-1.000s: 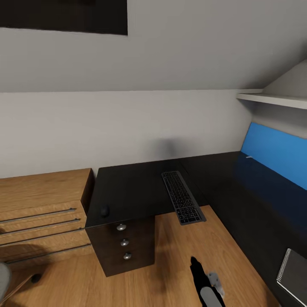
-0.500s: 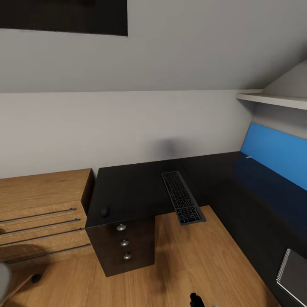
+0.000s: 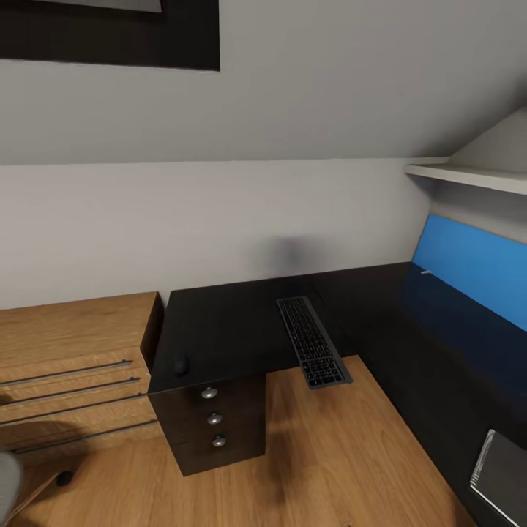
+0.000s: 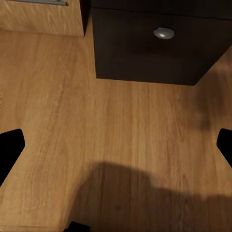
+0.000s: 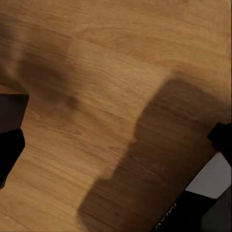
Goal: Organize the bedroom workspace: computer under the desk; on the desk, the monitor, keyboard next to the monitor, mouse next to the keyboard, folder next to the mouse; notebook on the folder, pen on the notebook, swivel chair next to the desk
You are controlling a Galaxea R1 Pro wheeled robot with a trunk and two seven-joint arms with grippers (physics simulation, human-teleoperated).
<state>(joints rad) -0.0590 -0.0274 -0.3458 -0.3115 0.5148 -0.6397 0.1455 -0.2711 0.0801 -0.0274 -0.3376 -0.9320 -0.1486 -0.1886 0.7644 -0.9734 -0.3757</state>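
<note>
The keyboard (image 3: 313, 340) lies on a glossy black top (image 3: 227, 329) over a dark drawer unit, its near end overhanging the front edge. The small dark mouse (image 3: 180, 364) sits near that top's front left corner. The grey notebook (image 3: 501, 476) rests on a long dark surface at the lower right, partly cut off by the frame. My left gripper (image 4: 116, 147) is open above bare wood floor, facing the drawer unit's lowest knob (image 4: 164, 33). My right gripper (image 5: 116, 142) is open over the floor with nothing between its fingers.
Low oak drawers (image 3: 66, 366) stand left of the black top. A bright blue panel (image 3: 468, 267) backs the long dark surface on the right, under a white shelf (image 3: 468, 174). A grey rounded edge (image 3: 6, 487) shows at the lower left. My own base (image 5: 193, 212) is close to the right gripper.
My right arm has dropped out of the bottom of the head view. The head camera has tilted up a little, so the whole picture sits slightly lower. Keyboard, mouse and notebook have not moved.
</note>
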